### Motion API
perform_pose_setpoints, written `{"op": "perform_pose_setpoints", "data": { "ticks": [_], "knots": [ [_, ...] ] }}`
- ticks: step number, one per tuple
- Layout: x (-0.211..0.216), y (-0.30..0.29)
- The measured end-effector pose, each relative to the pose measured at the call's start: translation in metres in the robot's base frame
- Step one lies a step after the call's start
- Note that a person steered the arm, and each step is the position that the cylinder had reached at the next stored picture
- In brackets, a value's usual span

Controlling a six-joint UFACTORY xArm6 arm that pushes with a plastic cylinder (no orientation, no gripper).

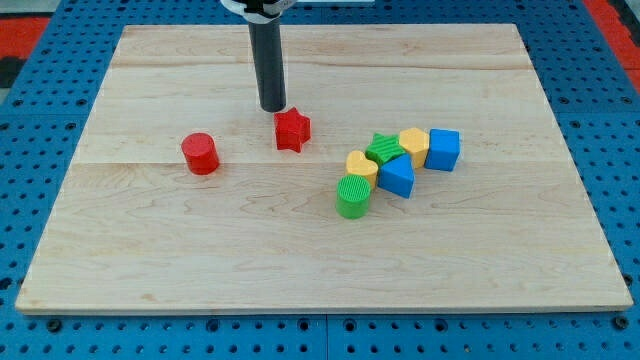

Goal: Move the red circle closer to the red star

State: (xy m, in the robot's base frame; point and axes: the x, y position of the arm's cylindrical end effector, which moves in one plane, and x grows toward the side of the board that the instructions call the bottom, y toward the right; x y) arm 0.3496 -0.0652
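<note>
Eight small blocks sit on the pale wooden board [320, 260], which rests on a blue pegboard table [30, 330]. Two of them are red and lie apart from the rest. The red circle [200, 153] stands alone toward the view's left, near the middle of the board. The red star [292, 129] lies to its right and slightly higher in the view, with bare wood between the two.

My tip [272, 108] is down on the board just to the upper left of the red star, very near it; whether it touches the star I cannot tell. It is a plain dark rod with nothing to open or close, and it holds nothing. It stands well apart from the red circle.

Further to the view's right, six blocks huddle together: a green cylinder [352, 196] lowest, a yellow block [361, 166] above it, a blue block [397, 177] beside that, a green star [383, 148], another yellow block [413, 144], and a blue cube [443, 149] at the far right.
</note>
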Motion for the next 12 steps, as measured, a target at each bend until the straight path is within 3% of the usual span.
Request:
{"op": "perform_pose_setpoints", "data": {
  "ticks": [3,5,8,12],
  "knots": [
    [0.034,-0.098],
    [0.044,-0.123],
    [0.089,-0.113],
    [0.058,-0.029]
  ]
}}
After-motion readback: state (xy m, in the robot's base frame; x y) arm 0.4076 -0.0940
